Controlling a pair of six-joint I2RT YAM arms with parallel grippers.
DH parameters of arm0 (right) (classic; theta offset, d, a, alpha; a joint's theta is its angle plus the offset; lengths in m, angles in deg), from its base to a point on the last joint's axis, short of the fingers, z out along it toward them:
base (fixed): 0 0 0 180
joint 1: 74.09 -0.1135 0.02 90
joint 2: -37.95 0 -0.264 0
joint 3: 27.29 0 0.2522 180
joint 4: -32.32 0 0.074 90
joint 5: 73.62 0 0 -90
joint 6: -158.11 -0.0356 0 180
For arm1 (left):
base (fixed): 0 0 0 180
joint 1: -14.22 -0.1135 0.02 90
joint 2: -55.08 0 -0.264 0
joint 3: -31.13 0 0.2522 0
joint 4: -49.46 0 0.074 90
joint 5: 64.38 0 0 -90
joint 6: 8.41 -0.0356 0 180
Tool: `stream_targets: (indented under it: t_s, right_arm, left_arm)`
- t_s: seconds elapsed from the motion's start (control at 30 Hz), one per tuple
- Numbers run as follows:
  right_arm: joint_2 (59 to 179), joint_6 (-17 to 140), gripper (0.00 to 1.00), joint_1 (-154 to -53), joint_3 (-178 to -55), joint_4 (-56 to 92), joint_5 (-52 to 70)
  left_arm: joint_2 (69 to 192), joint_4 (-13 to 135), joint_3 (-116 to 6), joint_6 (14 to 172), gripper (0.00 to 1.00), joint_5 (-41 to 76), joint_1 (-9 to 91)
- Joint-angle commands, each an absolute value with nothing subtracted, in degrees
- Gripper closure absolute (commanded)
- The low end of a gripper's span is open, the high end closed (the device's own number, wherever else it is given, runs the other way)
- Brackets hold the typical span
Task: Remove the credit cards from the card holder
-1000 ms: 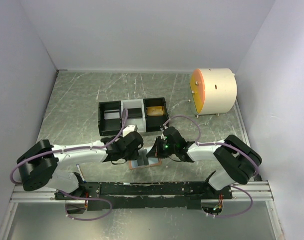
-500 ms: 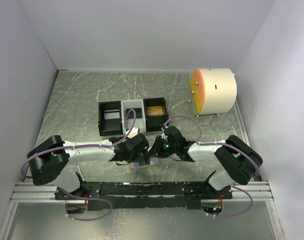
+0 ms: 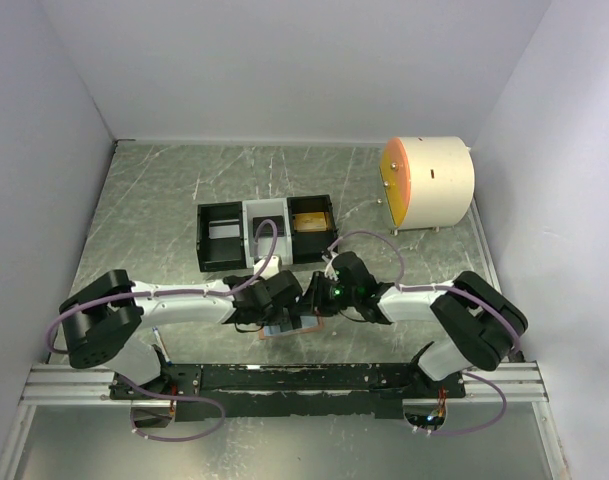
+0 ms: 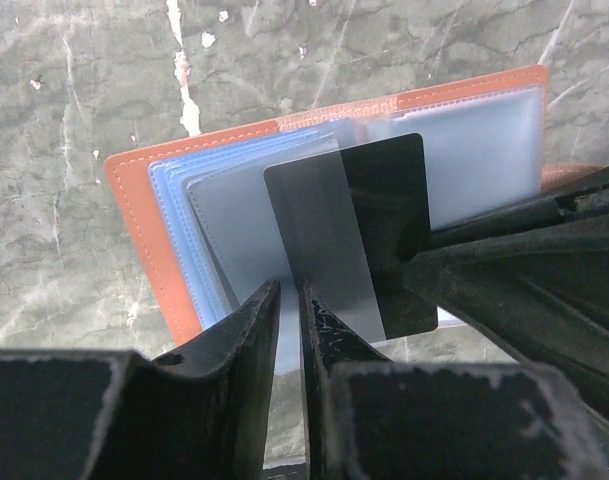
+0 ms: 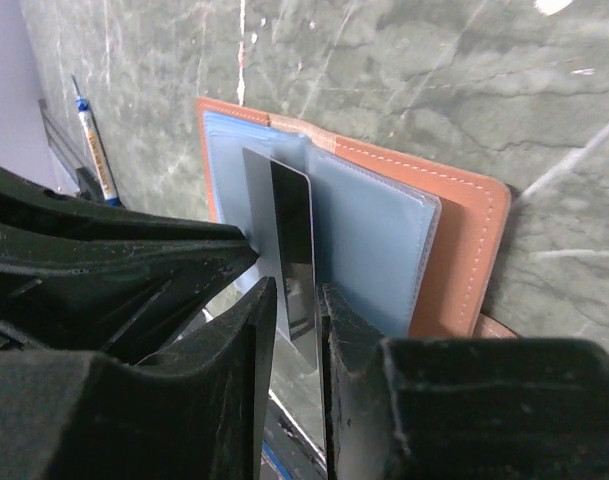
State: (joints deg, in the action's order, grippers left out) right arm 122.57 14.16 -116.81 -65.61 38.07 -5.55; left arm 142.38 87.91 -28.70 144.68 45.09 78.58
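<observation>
The salmon-pink card holder (image 4: 134, 200) lies open on the table, its blue-grey pocket panels up; it also shows in the right wrist view (image 5: 474, 250) and the top view (image 3: 287, 330). A dark grey credit card (image 4: 364, 230) stands lifted off the panels, part of it still inside a clear pocket. My right gripper (image 5: 296, 290) is part open around this card (image 5: 289, 230), seen edge-on between its fingers. My left gripper (image 4: 289, 290) is over the holder's near edge, its jaws closed to a thin slit with nothing in them, its fingers (image 5: 134, 260) right beside the card. Other cards are hidden.
A black-and-grey three-compartment tray (image 3: 199, 240) stands just behind the grippers. A white drum with an orange face (image 3: 429, 183) stands at the back right. The arms' base rail (image 3: 284, 378) runs close in front of the card holder.
My left gripper has moved slightly lower over the card holder, up against my right gripper. The right gripper has hardly moved.
</observation>
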Motion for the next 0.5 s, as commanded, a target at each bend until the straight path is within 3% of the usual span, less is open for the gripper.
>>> stream_targets:
  t_s: [0.0,0.23,0.47]
  right_arm:
    - [124.0,14.3,0.76,-116.6,-64.9,42.7,-9.6]
    - [127.3,13.4,0.79,-116.5,-65.8,44.0,-10.6]
    - [126.1,13.3,0.95,-115.8,-65.6,42.3,-8.9]
  left_arm:
    - [142.1,90.1,-25.9,145.5,0.74,44.7,79.1]
    - [141.0,90.1,-25.0,145.8,0.74,44.8,79.1]
    - [140.4,90.9,-25.1,146.2,0.73,45.5,79.1]
